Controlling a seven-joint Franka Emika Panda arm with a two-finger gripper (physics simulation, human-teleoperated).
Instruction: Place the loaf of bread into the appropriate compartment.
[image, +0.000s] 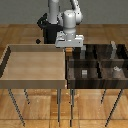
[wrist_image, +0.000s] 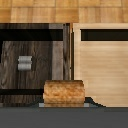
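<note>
While the gripper pinches the loaf of bread above the dark compartment bin's ten-o'clock corner, you risk dropping it onto a divider or into the wrong cell.

a light wooden tray is standing on thin metal legs at the exterior view's left, its pale floor lying bare inside raised walls. just beside it at the exterior view's right, a dark wooden bin divided into compartments is sitting on its own legs, with small grey-white objects resting in some of the cells, one of them showing in the wrist view. a wooden plank floor is stretching behind and beneath both.
</note>
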